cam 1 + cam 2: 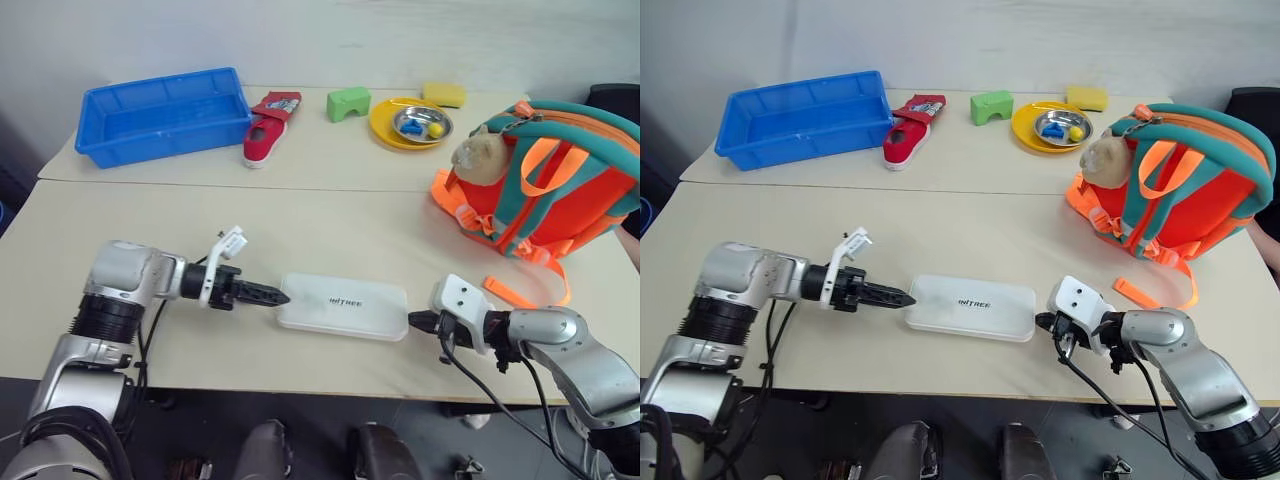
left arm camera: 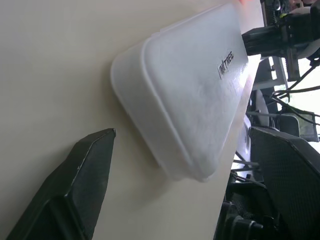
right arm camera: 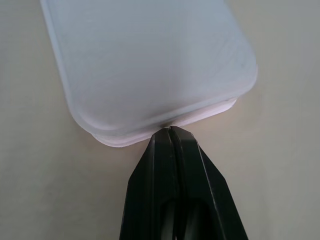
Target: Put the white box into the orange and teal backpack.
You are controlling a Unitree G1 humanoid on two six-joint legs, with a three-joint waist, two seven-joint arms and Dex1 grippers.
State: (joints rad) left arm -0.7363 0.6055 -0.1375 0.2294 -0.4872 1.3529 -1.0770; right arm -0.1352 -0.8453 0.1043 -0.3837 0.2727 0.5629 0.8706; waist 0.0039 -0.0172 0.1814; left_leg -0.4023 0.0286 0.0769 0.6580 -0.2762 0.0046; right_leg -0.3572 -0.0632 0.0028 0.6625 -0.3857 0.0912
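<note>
Now your backpack (image 1: 545, 180) stands at the desk's (image 1: 150, 240) right edge. Your box (image 1: 343, 306) lies flat near the front edge, between both grippers. Your left gripper (image 2: 170, 200), spread wide, sits at its left end; your right gripper (image 3: 171, 131), pressed together, touches its right end.

Both head cams looked forward and down over the beige tabletop (image 1: 330, 200) from above the arms, catching nearly the same spread, the right eye just shifted sideways a bit. The left wrist cam sat low and very close, rolled over, looking along the flat white rounded plastic case (image 2: 195, 95) toward the right arm at its far end. The right wrist cam was right up against that case's (image 3: 150, 60) other short edge. All four shared the case.
</note>
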